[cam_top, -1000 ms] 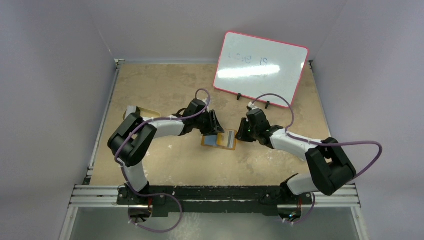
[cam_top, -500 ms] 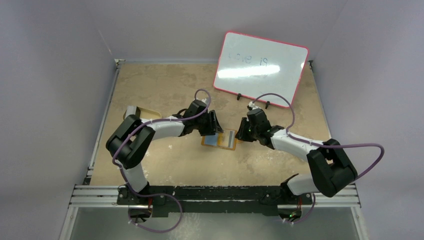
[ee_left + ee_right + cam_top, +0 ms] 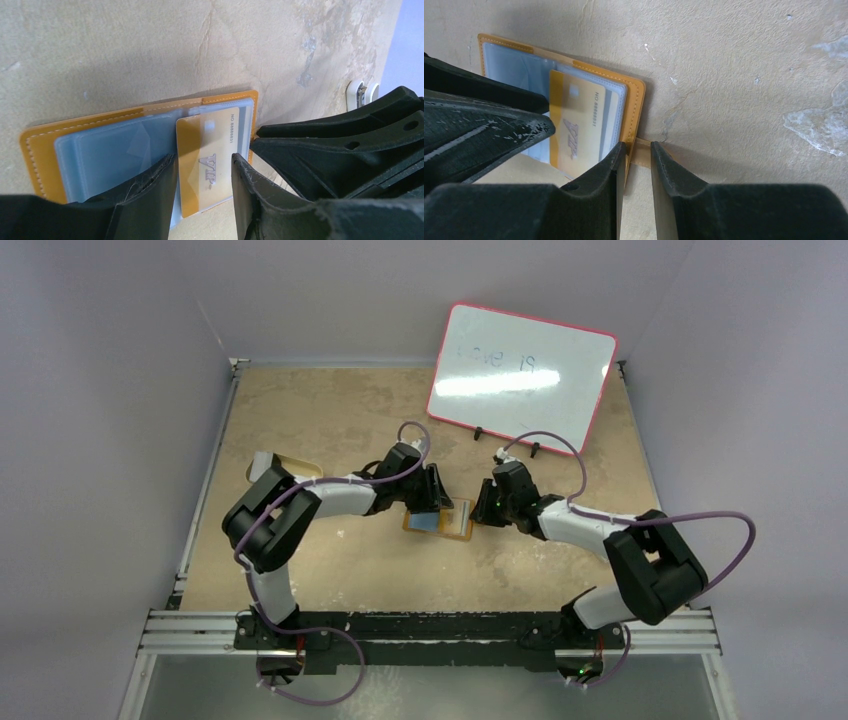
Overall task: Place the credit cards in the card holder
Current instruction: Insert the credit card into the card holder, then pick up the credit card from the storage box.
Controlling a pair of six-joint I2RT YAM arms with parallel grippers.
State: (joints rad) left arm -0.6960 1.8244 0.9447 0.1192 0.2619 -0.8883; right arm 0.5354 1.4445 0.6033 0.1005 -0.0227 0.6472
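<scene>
The card (image 3: 207,145) is sitting half inside the open holder (image 3: 40,150) at the middle of the counter (image 3: 330,410). The left end effector (image 3: 202,160) is straddling the card. The right end effector (image 3: 638,147) is narrowly straddling the holder's tab (image 3: 640,156). Whether either is gripping cannot be told.

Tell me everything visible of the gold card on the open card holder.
The gold card is a thin plastic rectangle printed with VIP and a number. It lies flat, seemingly partly inside a clear sleeve of the open orange card holder, one end sticking out. The left claw straddles its long edges; contact is unclear.
</scene>
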